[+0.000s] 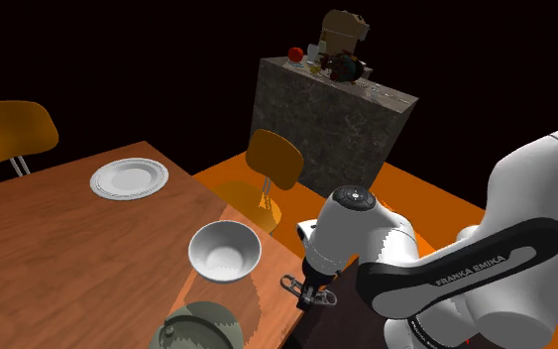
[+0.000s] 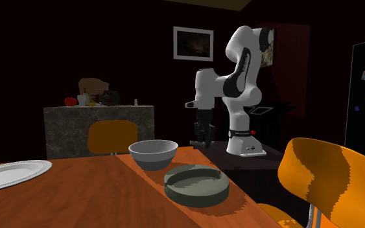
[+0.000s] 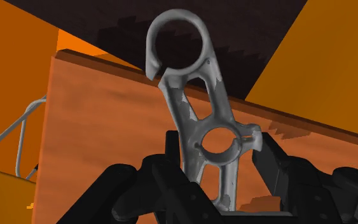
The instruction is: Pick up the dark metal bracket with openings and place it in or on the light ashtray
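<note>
Shoulder view, left to right:
- orange chairs: 2, one far left (image 1: pixel 9 129), one behind the brown wooden surface (image 1: pixel 58 268)
- flat round white plate (image 1: pixel 129 178): 1, top bare
- round grey-green ashtray (image 1: pixel 202 329): 1, at the bottom edge and partly cut off; its basin is bare in the second exterior view
- round white bowl (image 1: pixel 224 249): 1, just beyond the ashtray, inside bare white

All three containers sit on the surface.
- black end effector (image 1: pixel 304 290): at the surface's edge by the stand, right of the bowl. Fingers part-closed and clamped on the grey metal bracket with ring openings (image 3: pixel 196 121), count 1. They grip at the smaller ring, and the big ring end sticks out past the fingertips.

Bracket is apart from the ashtray. Can't tell if it clears the surface.
</note>
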`<state>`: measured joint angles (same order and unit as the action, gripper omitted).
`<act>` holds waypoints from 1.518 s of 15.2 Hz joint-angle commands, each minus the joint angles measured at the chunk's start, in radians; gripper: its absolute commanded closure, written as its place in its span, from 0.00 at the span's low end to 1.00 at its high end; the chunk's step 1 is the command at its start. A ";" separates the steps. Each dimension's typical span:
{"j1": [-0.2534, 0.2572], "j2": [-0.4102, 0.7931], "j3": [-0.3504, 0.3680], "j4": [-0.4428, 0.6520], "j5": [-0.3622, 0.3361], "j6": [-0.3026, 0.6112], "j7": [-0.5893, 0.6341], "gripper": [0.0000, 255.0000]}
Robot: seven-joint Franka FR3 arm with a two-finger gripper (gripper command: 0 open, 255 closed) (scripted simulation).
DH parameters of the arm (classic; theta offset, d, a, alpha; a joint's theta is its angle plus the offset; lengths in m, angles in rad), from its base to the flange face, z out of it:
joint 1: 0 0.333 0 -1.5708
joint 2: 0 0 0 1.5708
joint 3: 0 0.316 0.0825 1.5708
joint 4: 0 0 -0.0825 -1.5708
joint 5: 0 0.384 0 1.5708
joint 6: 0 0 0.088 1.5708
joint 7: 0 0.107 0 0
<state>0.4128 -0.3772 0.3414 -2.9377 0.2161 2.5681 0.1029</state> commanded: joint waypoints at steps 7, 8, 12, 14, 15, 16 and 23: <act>0.013 -0.141 -0.026 0.031 0.002 -0.173 -0.009 1.00; 0.014 -0.156 -0.029 0.037 0.001 -0.193 -0.010 1.00; 0.012 -0.042 0.026 0.133 -0.008 -0.171 0.060 1.00; 0.006 0.031 0.062 0.200 -0.026 -0.163 0.109 1.00; 0.001 0.067 0.080 0.235 -0.038 -0.161 0.135 1.00; -0.004 0.103 0.097 0.270 -0.053 -0.159 0.162 1.00; -0.019 0.358 0.186 0.535 -0.211 -0.186 0.368 1.00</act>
<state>0.3941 -0.0603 0.5164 -2.4474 0.0342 2.3904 0.4363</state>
